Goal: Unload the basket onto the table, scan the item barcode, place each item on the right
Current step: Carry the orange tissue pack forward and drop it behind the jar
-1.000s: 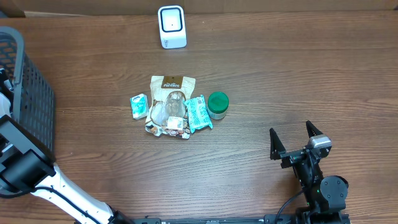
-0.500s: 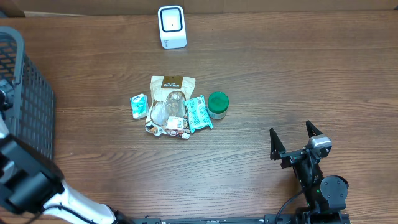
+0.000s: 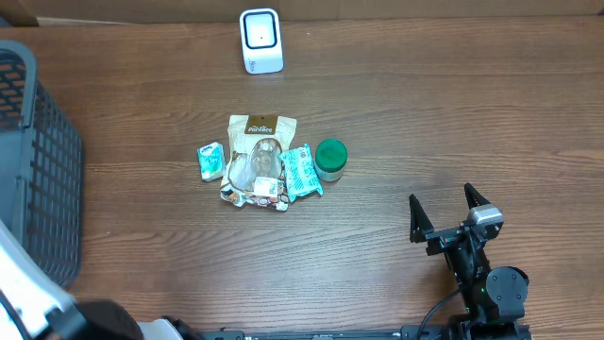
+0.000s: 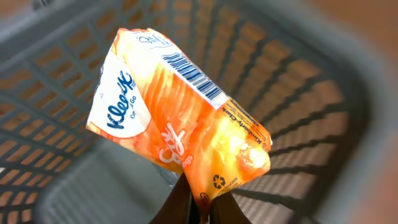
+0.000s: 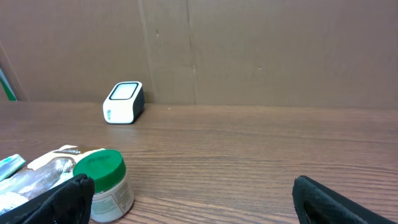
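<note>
My left pincer (image 4: pixel 200 204) is clamped tight on the bottom corner of a tissue pack (image 4: pixel 177 118). The pack is a soft, crinkled pillow of glossy orange-and-white film, and it tilts up to the left. Its barcode (image 4: pixel 190 77) sits on a white strip along the upper edge, facing my wrist camera.

Behind the pack is the inside of the basket (image 4: pixel 323 112), dull grey plastic in a square lattice with a thick rounded rim. I cannot tell whether the pack is below that rim or just above it.

My right pincer (image 3: pixel 441 196) rests with its two black fingers spread wide, holding nothing, low over the wood-grain table (image 3: pixel 453 104).

Ahead of my right pincer stands a squat jar (image 5: pixel 104 183) with a green screw lid. It touches a loose heap made up of a whitish pouch with a brown label and crumpled teal packets (image 3: pixel 300 172). The scanner (image 3: pixel 260 41), a small white box with rounded corners, stands upright at the far edge, well apart from the heap.

Compared with a second ago, my left arm (image 3: pixel 24 297) has slid down the overhead view into the bottom-left corner. The heap, jar, scanner and right pincer have not shifted.
</note>
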`<state>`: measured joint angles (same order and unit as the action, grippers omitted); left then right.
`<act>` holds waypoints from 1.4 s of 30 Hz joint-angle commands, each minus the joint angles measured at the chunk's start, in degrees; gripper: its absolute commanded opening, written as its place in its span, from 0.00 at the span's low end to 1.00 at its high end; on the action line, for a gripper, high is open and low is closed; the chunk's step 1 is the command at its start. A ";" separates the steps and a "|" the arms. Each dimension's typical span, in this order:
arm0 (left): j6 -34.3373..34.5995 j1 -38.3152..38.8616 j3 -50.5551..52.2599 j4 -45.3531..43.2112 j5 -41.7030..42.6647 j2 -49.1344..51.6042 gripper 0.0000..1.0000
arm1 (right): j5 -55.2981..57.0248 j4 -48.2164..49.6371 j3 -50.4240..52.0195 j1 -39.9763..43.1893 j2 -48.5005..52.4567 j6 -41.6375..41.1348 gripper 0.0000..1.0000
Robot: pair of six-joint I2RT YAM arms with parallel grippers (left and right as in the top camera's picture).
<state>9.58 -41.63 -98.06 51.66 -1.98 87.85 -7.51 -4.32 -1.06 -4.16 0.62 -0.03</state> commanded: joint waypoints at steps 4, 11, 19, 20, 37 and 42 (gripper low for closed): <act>5.49 2.19 -0.13 1.20 16.85 -11.15 0.04 | -0.20 0.17 0.61 -0.33 -0.46 -0.31 1.00; 4.57 15.69 -0.11 9.97 17.64 -16.09 0.04 | -0.20 0.17 0.61 -0.33 -0.46 -0.31 1.00; 3.93 35.78 2.91 14.03 13.68 -12.46 0.04 | -0.20 0.17 0.61 -0.33 -0.46 -0.31 1.00; 3.93 37.81 3.28 13.92 12.81 -11.85 0.04 | -0.20 0.17 0.61 -0.33 -0.46 -0.31 1.00; -1.95 65.33 3.78 12.79 1.86 12.94 0.04 | -0.20 0.17 0.61 -0.33 -0.46 -0.31 1.00; -4.31 68.63 3.78 12.39 2.01 18.88 0.04 | -0.20 0.17 0.61 -0.33 -0.46 -0.31 1.00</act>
<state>8.29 25.21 -94.35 64.25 0.84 103.74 -7.51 -4.36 -1.06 -4.16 0.62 -0.01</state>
